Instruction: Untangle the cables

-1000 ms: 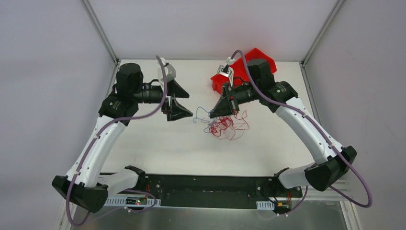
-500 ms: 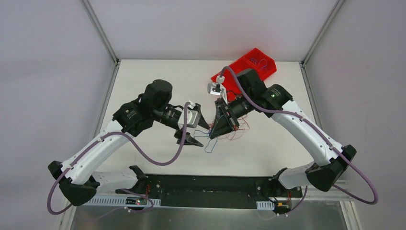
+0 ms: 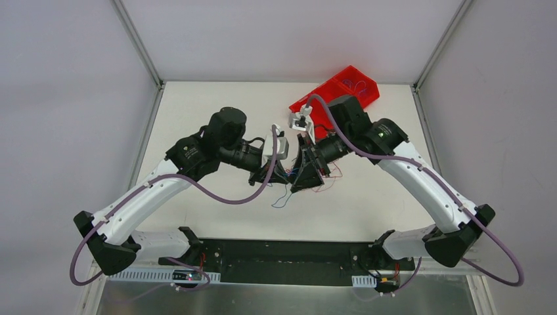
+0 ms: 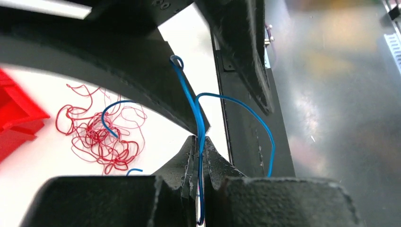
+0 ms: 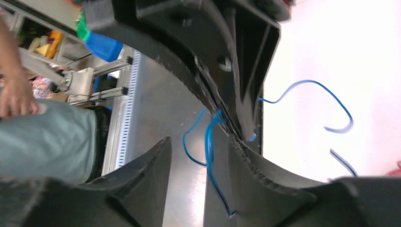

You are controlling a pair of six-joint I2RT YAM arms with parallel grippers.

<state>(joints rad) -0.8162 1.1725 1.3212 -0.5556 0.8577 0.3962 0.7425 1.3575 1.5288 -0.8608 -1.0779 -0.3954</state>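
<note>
The cables are thin wires. A red tangle (image 4: 101, 137) lies on the white table (image 3: 210, 111), partly hidden under the right arm in the top view (image 3: 330, 176). A blue cable (image 4: 198, 113) is lifted clear of it. My left gripper (image 4: 200, 142) is shut on the blue cable, which runs up between its pads. My right gripper (image 5: 198, 139) faces it tip to tip and is open; the blue cable (image 5: 209, 137) hangs loose between its fingers. In the top view the left gripper (image 3: 279, 176) and the right gripper (image 3: 303, 180) meet mid-table, with a blue loop (image 3: 282, 197) dangling below.
A red bin (image 3: 341, 92) stands at the back right behind the right arm. Thick purple cables (image 3: 223, 200) hang along both arms. A person's hand (image 5: 14, 94) shows beyond the table's near edge in the right wrist view.
The left arm swung right to meet the right gripper and closed on the blue cable. The right gripper, shut before, has opened off it.
</note>
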